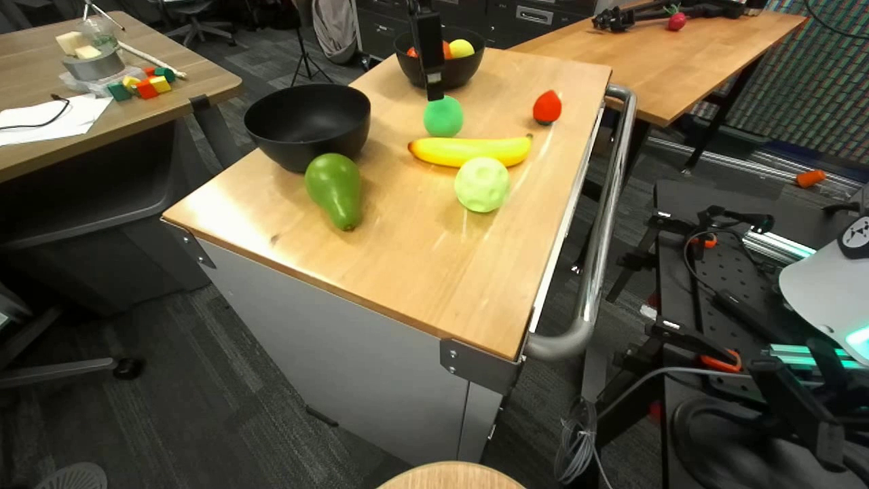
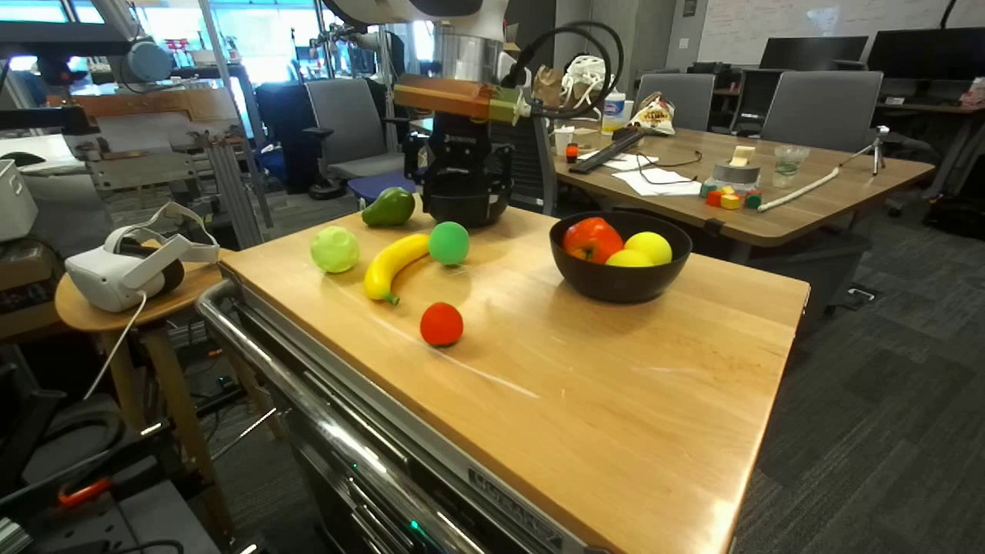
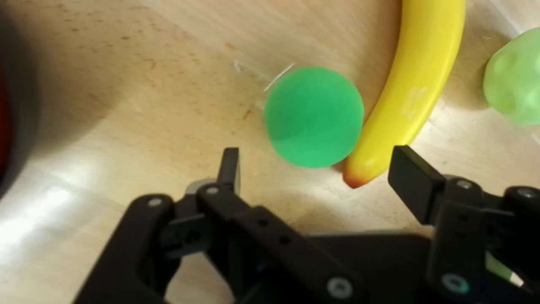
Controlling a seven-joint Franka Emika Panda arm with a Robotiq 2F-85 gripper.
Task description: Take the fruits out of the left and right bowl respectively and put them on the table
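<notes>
Only wrist view shows marking on banana.

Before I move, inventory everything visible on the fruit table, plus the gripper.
Fruit bowl: one, black, on table
Second bowl: one, black, on table
Round fruits: two, yellow, in fruit bowl
Glossy fruit: at least one, orange-red, in fruit bowl
Avocado: one, green, beside second bowl
Ball: one, green, on table
Banana: one, yellow, beside ball
Lumpy fruit: one, pale green, beside banana
Red fruit: one, red, near table edge
Gripper: one, black, above table, open
</notes>
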